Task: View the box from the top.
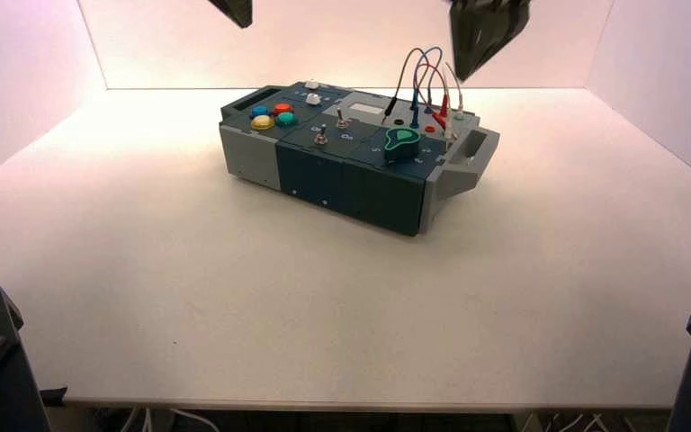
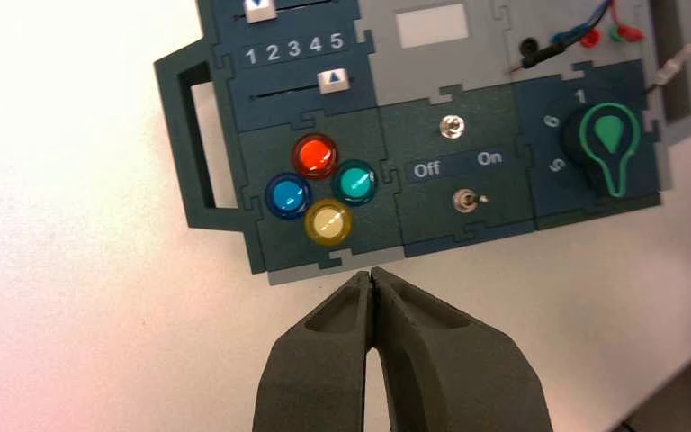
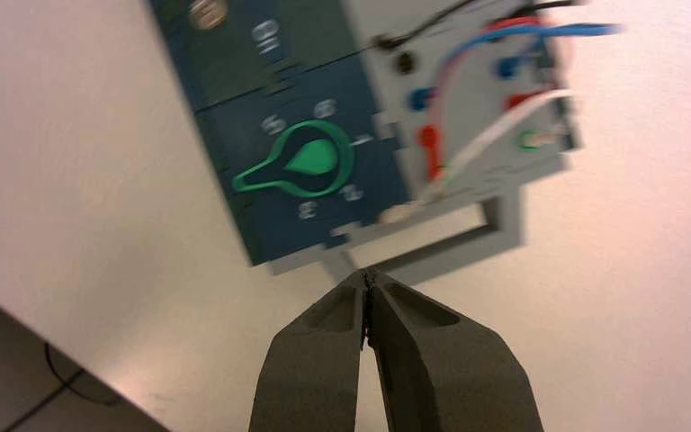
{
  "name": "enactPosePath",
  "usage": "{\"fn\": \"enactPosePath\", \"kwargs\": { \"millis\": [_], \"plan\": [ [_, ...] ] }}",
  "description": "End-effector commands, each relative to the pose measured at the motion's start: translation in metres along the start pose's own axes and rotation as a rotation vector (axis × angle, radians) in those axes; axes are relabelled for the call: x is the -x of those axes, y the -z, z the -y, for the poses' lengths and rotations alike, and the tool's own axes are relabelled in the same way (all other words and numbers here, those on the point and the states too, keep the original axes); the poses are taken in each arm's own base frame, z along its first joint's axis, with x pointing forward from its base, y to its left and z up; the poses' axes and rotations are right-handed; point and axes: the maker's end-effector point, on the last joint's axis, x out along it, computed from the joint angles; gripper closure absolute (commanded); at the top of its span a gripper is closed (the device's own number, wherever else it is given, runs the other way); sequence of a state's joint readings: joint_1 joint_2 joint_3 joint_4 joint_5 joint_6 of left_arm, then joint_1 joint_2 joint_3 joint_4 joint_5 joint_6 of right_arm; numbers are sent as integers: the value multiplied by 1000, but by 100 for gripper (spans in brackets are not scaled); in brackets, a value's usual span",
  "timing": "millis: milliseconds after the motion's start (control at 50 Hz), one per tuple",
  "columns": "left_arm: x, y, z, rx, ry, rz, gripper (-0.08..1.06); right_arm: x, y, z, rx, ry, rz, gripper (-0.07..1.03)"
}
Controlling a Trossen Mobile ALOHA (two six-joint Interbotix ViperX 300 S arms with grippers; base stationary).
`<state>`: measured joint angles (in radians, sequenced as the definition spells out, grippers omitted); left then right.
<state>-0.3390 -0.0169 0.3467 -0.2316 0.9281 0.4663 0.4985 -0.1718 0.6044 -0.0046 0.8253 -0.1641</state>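
the box [image 1: 351, 162], a long blocky teal-and-grey slab with glossy round buttons [image 2: 319, 187] and a green teardrop knob [image 2: 610, 147], is lying on the matte white bench [image 1: 234, 297]. left pincer [image 2: 373, 277] and right pincer [image 3: 365, 276] are hovering above, matte fingers pressed together.

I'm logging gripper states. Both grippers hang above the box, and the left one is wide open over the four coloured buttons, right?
Not quite. The left gripper does hang above the box near the coloured buttons, but it is shut: the left wrist view shows its fingertips pressed together. The right gripper, over the green knob end, is shut too.
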Motion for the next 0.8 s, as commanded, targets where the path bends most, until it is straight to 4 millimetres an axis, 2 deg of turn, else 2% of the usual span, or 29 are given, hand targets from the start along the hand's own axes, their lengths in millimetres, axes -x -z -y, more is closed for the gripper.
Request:
{"fn": "enactPosePath", "kwargs": {
  "millis": [20,280,500,800],
  "plan": [
    [14,-20,-3,-19,1,19,100,19,-21,15,-39,-2,44,98],
    [23,-31,-4,-36,17,-1,100,33,-34,15,-41,-67,40,98],
    [28,-37,-9,-30,14,13,100,31,-38,17,-52,-78,39,98],
    [17,-37,-15,17,42,6,100,32,-41,35,-87,-101,36,98]
  ]
}}
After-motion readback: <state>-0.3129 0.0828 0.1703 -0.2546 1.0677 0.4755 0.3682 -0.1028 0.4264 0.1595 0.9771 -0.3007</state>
